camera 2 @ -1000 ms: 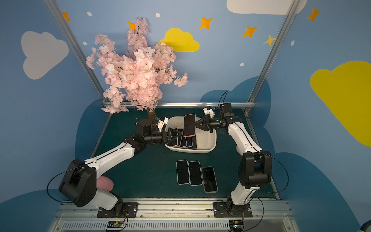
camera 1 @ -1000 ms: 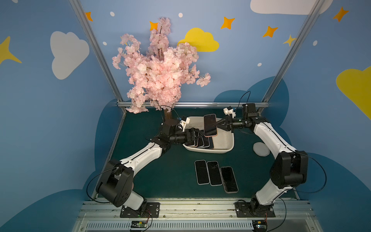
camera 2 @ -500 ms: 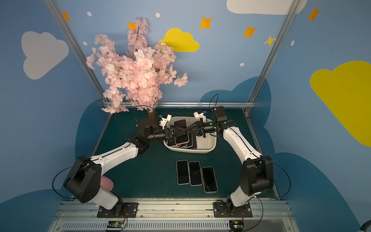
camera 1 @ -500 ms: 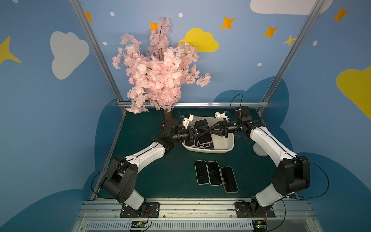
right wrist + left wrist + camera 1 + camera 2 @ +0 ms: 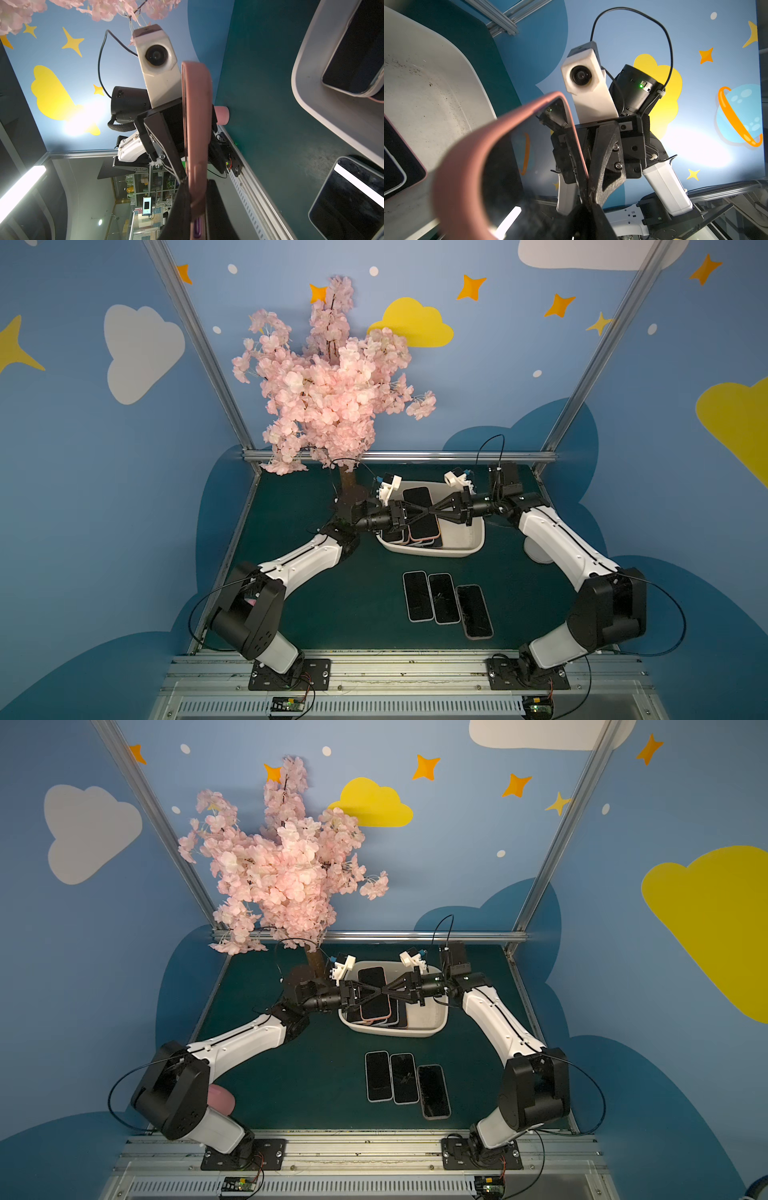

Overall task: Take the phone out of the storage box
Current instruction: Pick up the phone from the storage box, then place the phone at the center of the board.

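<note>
Two grippers, one phone: holdings over the storage box

1. Pink-cased phone (image 5: 424, 529): raised above the storage box (image 5: 457, 549) and hanging over its interior. The dark screen faces up in both top views. The right wrist view shows it edge-on, close to the lens.
2. Right gripper (image 5: 435, 512): reaches in from the right arm's side and is clenched on one long edge of the pink-cased phone.
3. Left gripper (image 5: 422, 513): comes in from the opposite side, tip to tip with the right gripper. Its fingers (image 5: 166, 145) straddle the other long edge, drawn narrow. Whether they press on the case I cannot tell.
4. Storage box: a cream-white tub toward the back of the green worktop (image 5: 332, 605), speckled inside. Several more phones (image 5: 357, 62) are stacked in it toward the left arm's side.
5. Three dark-screened phones (image 5: 444, 598): lying flat on the worktop in a row in front of the storage box. Two touch side by side, and the third sits just beside them, slightly nearer the front rail.
6. Artificial cherry-blossom tree (image 5: 328, 393): stands at the back left, with its trunk just behind the left arm.
</note>
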Available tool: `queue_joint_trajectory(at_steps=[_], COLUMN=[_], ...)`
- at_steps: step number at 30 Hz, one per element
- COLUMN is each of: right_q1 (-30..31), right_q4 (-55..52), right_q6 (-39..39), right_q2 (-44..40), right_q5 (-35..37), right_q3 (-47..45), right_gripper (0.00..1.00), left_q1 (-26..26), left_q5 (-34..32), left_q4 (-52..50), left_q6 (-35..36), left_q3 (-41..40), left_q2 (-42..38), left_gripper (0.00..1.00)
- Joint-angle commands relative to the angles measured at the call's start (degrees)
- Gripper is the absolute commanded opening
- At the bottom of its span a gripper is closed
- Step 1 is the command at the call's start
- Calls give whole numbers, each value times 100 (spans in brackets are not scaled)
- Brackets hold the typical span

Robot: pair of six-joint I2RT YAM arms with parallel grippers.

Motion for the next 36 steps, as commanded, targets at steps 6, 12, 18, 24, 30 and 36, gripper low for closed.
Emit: queue_joint_trajectory(at_steps=[6, 12, 18, 24, 30, 36], right_q1=[70, 19, -424, -759, -835, -836], right_q4=[185, 140, -275, -888, -926, -924], right_q6=[104, 89, -197, -693, -776, -809], right_q2=[-167, -232, -498, -705, -749, -706], right_q5=[-44, 62, 278, 528, 635, 658], right_q3=[-14, -23, -69, 76, 30, 90], right_gripper=[12, 49, 63, 66, 66, 67], left_q1=[13, 57, 112, 93, 5, -134], left_q5=[186, 298, 516, 437, -202, -996], left_q4=[-134, -409, -1728, -3752, -4588, -3722], left_q6=[42, 103, 932, 2250, 2413, 1872], left_q3=[-22, -38, -44, -412, -1472, -2599], left_q2=[-164, -208, -567, -1389, -2316, -2572], left_gripper=[2, 2, 2, 2, 4, 5])
